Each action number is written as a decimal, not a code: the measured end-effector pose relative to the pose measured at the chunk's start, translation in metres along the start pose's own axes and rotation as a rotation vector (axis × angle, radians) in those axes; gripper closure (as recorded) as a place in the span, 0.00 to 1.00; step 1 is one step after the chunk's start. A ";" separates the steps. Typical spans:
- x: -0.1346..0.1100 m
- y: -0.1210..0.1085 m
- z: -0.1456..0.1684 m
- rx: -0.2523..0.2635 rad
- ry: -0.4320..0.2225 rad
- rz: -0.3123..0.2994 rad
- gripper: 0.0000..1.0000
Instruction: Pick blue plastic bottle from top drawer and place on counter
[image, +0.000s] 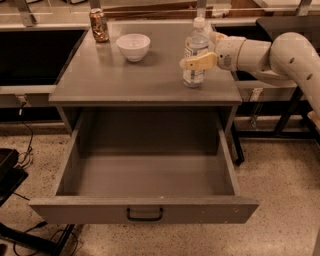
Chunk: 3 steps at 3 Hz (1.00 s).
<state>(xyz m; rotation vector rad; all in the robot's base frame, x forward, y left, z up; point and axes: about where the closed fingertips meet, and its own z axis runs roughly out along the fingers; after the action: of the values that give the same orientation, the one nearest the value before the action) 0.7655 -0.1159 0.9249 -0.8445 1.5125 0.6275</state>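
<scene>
The blue plastic bottle (195, 50), clear with a white cap and a pale label, stands upright on the right part of the grey counter (125, 77). My gripper (190, 59) reaches in from the right and is open around the bottle at label height. Its near yellowish finger (200, 61) lies across the bottle's front and the far finger is hidden behind it. The top drawer (145, 211) is pulled fully open below the counter and nothing lies in it.
A white bowl (133, 46) sits at the counter's middle back and a brown patterned can (99, 25) at its back left corner. A dark shelf (30, 55) lies to the left. A dark table (287, 25) and its legs stand behind my arm on the right.
</scene>
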 end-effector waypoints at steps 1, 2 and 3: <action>-0.021 0.002 -0.005 -0.027 -0.016 -0.045 0.00; -0.070 0.013 -0.034 -0.042 0.034 -0.230 0.00; -0.123 0.026 -0.083 0.014 0.147 -0.475 0.00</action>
<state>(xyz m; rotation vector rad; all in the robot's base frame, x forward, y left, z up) 0.6953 -0.1485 1.0539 -1.2098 1.3735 0.2076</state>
